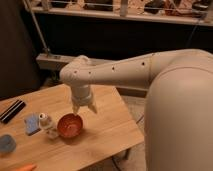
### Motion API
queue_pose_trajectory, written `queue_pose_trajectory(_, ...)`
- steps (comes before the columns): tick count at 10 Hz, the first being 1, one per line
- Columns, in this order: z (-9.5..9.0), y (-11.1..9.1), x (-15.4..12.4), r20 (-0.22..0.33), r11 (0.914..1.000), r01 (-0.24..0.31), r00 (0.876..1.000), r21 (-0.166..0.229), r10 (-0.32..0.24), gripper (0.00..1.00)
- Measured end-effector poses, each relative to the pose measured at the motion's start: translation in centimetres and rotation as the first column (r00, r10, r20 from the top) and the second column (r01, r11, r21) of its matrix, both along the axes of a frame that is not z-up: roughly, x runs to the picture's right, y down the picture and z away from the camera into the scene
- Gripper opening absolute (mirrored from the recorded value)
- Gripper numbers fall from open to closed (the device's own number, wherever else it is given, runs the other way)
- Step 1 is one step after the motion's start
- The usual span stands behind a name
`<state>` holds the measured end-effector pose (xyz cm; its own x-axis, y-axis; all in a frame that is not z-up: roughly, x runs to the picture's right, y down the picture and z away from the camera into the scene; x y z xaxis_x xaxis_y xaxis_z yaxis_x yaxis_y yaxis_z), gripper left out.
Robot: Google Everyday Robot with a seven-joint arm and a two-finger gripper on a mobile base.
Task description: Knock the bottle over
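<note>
Light wood forms the top of the desk (pixel 107 131), which fills the lower left of the camera view. A cream-coloured arm (pixel 130 75) reaches in from the large rounded robot body on the right and turns down at its wrist over the middle of the desk.

Gripper: the gripper (pixel 84 110) hangs pointing down, above the desk surface, just behind the far rim of the bowl and slightly to its right. Its two fingers (pixel 93 108) are spread apart and released, with nothing between them. The gripper touches neither the bowl nor the bottle.

Bottle: the bottle (pixel 48 126) is on the desk, just to the left of the bowl and to the lower left of the gripper. It is small, slim and whitish, with a reddish mark at its upper end. It appears to stand with the cap end up; the exact tilt cannot be determined. Whether it touches the bowl cannot be determined.

Other items on the desk:
- A red-brown round bowl (pixel 70 125), open side up, between the bottle and the bare right half of the desk.
- A flat blue pad (pixel 32 124), just to the left of the bottle.
- A flat black oblong object (pixel 12 111), lying near the left edge, well apart from the bottle.
- A round blue object (pixel 6 144) at the lower left edge.
- An orange object (pixel 28 167), cut off by the bottom edge.
</note>
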<state>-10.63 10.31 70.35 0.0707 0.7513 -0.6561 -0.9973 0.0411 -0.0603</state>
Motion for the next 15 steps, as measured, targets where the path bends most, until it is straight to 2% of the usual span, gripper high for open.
queue_pose_trajectory(9, -0.1, -0.1, 0.0, 0.003, 0.9999, 0.009, 1.000, 0.007, -0.009, 0.65)
queue_pose_trajectory(13, -1.5, 0.5, -2.8, 0.086, 0.9922, 0.102, 0.990, 0.072, -0.108, 0.65)
queue_pose_trajectory(15, -2.5, 1.7, -4.4, 0.128, 0.9838, 0.157, 0.978, 0.087, -0.167, 0.65)
